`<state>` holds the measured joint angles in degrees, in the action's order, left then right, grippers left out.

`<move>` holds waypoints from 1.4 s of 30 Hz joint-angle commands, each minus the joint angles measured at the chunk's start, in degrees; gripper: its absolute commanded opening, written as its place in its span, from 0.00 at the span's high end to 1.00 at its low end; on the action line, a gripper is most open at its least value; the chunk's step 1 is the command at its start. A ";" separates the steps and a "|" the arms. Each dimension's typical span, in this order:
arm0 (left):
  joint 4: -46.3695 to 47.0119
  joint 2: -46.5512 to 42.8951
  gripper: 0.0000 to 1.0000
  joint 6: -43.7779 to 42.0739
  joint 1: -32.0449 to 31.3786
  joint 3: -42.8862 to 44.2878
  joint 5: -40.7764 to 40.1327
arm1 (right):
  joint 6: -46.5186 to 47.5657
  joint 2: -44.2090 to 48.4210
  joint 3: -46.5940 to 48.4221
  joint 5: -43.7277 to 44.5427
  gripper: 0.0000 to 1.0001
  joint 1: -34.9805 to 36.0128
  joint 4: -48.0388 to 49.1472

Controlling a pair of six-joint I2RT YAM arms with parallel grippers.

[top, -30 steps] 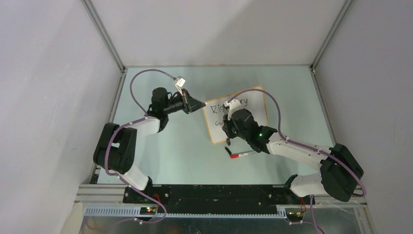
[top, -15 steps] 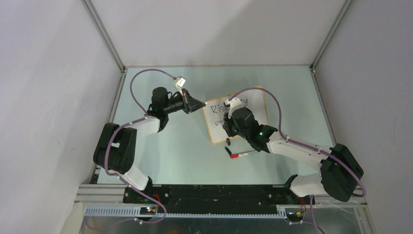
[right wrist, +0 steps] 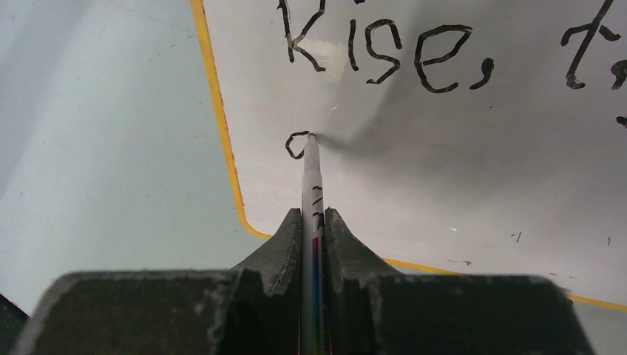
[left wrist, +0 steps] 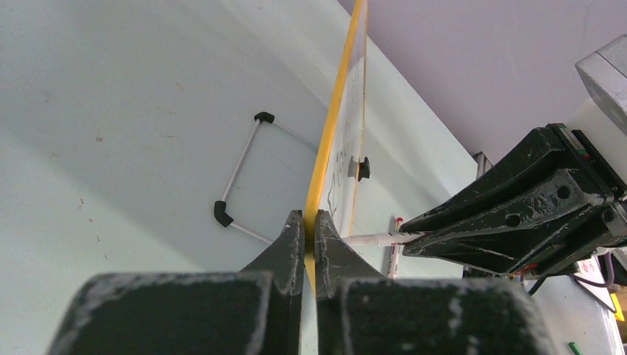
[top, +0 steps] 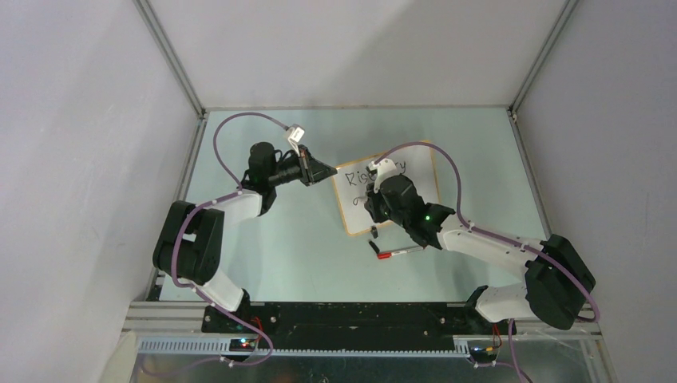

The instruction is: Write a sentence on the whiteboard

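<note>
Though overhead hides it, right tool [right wrist: 313,216] grips marker [right wrist: 311,170] touching whiteboard [right wrist: 458,192] — left tool [left wrist: 310,219] pinches its frame [left wrist: 327,144].

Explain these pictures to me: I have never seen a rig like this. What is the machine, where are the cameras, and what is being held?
Two robot arms are bolted at the near edge of a table. One picture looks down from above; the other two come from a camera on each wrist. Each arm ends in a two-finger end effector. The left end effector is shut on the yellow edge of a whiteboard. The right end effector is shut on a marker, whose tip sits at a small loop under the written "Rise,". A pen with a red end lies on the table near the board.
</note>
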<state>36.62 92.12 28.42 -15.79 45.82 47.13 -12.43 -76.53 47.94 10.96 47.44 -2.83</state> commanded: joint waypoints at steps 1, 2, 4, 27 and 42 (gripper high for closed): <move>-1.35 -1.64 0.98 -1.93 -0.84 1.78 -0.02 | -0.35 -0.75 2.33 1.78 1.00 -0.64 1.16; -1.33 -1.60 0.98 -1.92 -0.83 1.80 -0.02 | -0.33 -0.74 2.29 1.74 1.00 -0.63 1.14; -1.43 -1.63 0.98 -1.95 -0.82 1.81 -0.02 | -0.33 -0.73 2.32 1.70 1.00 -0.60 0.98; -1.73 -1.74 0.98 -2.06 -0.83 1.80 -0.02 | -0.28 -0.07 1.72 2.04 1.00 -0.05 -2.15; -1.90 -1.90 0.98 -2.03 -0.92 1.81 -0.06 | -0.13 -0.13 1.45 2.09 1.00 0.24 -3.35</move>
<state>36.27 92.01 28.34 -15.86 45.87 47.09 -12.43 -76.58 48.16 11.20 47.57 -5.34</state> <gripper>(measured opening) 0.035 0.154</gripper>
